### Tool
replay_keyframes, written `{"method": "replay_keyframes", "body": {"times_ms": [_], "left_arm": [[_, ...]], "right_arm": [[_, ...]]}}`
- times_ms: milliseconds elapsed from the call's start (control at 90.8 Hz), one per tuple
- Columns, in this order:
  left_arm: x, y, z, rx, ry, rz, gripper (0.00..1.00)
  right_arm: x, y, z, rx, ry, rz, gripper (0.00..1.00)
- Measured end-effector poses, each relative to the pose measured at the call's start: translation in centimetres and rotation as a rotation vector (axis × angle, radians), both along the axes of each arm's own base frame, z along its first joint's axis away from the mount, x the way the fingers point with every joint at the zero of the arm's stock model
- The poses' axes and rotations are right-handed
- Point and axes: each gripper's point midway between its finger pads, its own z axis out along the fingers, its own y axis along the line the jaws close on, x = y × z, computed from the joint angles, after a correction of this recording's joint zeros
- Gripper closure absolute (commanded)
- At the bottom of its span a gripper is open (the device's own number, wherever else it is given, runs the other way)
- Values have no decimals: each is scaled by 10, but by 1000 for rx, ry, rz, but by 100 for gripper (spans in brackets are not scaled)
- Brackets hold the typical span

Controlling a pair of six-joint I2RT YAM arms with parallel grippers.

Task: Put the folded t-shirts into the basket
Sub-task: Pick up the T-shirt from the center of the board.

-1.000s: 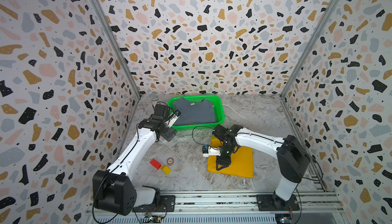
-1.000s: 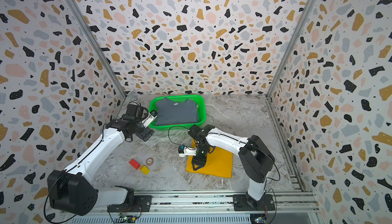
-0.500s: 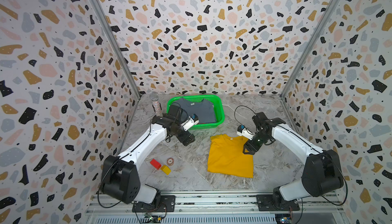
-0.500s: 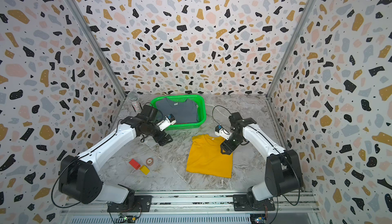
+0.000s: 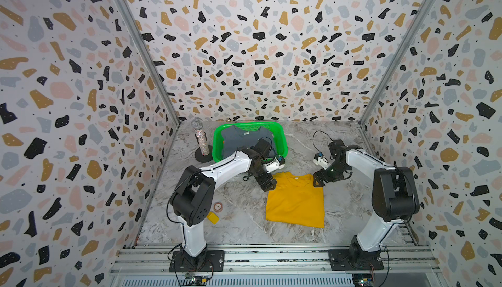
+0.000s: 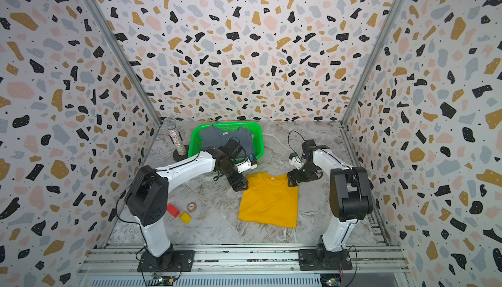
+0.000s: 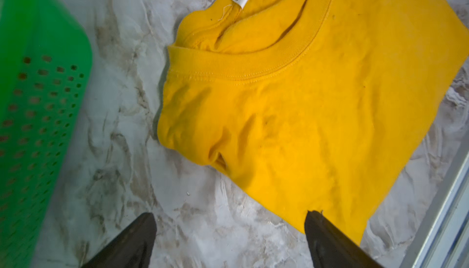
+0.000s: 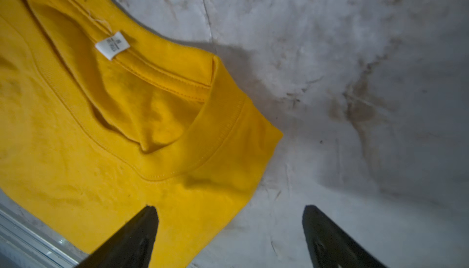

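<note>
Both arms just swung to the yellow shirt, flat on the surface (grey shirt already in the basket). The left tool and right tool gape empty at its collar corners.

- A bright green perforated plastic basket stands at the tabletop's far edge and holds a slate grey-blue folded cloth tee.
- A mustard yellow folded cloth tee lies flat mid-tabletop, its collar towards the basket.
- The left gripper and the right gripper are each at a far corner of the yellow tee.
</note>
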Motion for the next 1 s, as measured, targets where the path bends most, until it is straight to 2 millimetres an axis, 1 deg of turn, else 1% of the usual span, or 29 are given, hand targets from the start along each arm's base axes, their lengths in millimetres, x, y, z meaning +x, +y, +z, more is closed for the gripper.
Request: {"method": "replay_keyframes", "body": {"times_ms": [132,374,606,826,1002], "left_arm": [[7,-9,-11,28,4,22,16],[9,-19,-30,75,20,36,19],[14,-30,-41,89,38,33,25],[12,-31,-50,101,61,29,36],[9,-33,-54,98,67,26,51]], "right_arm": [[3,2,-5,7,3,-11,12],[4,7,-9,37,12,-8,23],[4,11,-10,61,19,-5,32],[1,15,-16,85,50,-3,40],[0,20,-17,114,61,1,49]]}}
